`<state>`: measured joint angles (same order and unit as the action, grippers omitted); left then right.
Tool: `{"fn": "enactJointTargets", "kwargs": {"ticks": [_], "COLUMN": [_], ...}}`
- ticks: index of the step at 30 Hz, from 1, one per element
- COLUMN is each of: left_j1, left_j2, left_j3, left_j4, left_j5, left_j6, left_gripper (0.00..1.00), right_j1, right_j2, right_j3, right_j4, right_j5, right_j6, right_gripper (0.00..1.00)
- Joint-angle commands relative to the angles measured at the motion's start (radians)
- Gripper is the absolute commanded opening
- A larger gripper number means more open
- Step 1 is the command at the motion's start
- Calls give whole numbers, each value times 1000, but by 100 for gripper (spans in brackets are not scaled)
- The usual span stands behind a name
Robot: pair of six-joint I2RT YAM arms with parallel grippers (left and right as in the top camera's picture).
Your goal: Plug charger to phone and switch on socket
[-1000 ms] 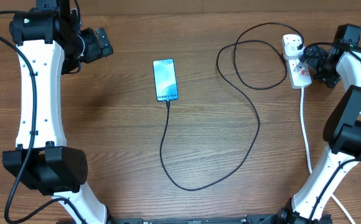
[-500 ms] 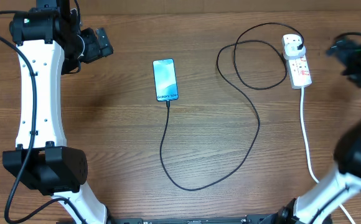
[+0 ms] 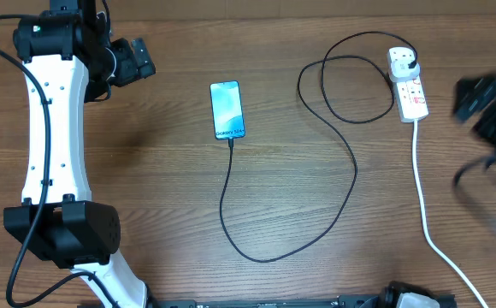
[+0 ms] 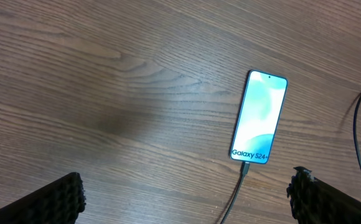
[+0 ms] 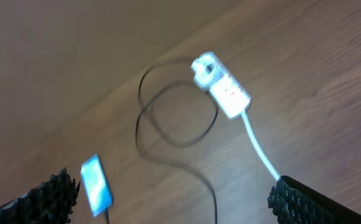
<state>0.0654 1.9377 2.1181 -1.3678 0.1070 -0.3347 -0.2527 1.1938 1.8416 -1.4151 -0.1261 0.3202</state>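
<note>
My right gripper (image 5: 173,190), spread wide and empty, hangs apart from the socket (image 5: 225,92) at upper centre of my wrist view; 1 second ago it was right against it.

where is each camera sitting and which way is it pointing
overhead: fixed above the table, facing straight down on phone, charger and socket; left arm and blurred right arm show.
left wrist: on the left arm, facing down at the phone; fingers of the open left hand fill the bottom corners.
right wrist: on the right arm, tilted down at socket, charger loops and phone; fingers of the open right hand at the bottom corners.
shared: all three see the phone.
</note>
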Motion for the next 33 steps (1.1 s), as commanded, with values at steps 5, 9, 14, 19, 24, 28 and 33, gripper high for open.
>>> {"fn": "enactJointTargets", "kwargs": {"ticks": [5,9,14,19,24,28,33], "left_j1": [-7,-7,-7,-7,-7,-7,-7], "left_j2": [13,13,13,13,13,13,13], "left_j3": [-2,-2,-2,-2,-2,-2,-2], "left_j4": [-1,-1,-1,-1,-1,-1,-1], "left_j5": [-10,-10,-10,-10,-10,-10,-10], "left_j6": [-5,-5,-5,-5,-5,-5,-5], "left_gripper": [100,100,100,100,100,100,100], "right_j1": [91,91,91,91,91,91,108], "right_j2": [-271,-302,-300,-300,-300,-299,-353], "right_j3": [-275,-298,-298,-298,-298,-298,-385], "right_j4": [-33,-143,-223,-222,-222,-223,-141], "right_j5": [-22,-87,-85,-85,-85,-85,-85], "right_j6": [-5,-6,-6,-6,-6,-19,-111], "right_gripper": [100,100,100,100,100,100,100]}}
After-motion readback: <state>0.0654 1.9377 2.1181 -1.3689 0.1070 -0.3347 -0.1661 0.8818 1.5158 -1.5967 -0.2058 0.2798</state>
